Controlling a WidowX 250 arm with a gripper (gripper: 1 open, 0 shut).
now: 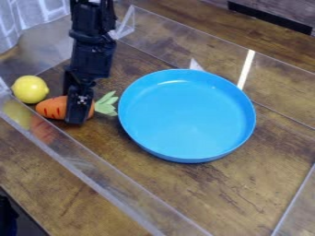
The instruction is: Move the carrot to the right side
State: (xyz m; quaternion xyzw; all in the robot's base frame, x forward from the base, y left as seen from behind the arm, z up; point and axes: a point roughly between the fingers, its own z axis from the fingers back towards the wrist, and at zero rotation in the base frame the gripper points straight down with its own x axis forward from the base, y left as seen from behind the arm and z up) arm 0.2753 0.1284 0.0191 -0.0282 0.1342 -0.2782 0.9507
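The small orange carrot [52, 108] lies on the wooden table at the left, its green leafy top [107, 104] pointing right toward the blue plate. My black gripper [79, 106] comes down steeply from above and stands over the carrot's middle. Its jaws are open, with the fingers [77, 112] straddling the carrot's body and hiding part of it. Whether the pads touch the carrot I cannot tell.
A round yellow lemon [29, 88] sits just left of the carrot. A large blue plate [234, 129] lies right of the carrot's leaves. A clear plastic edge [74, 157] runs along the table's front left.
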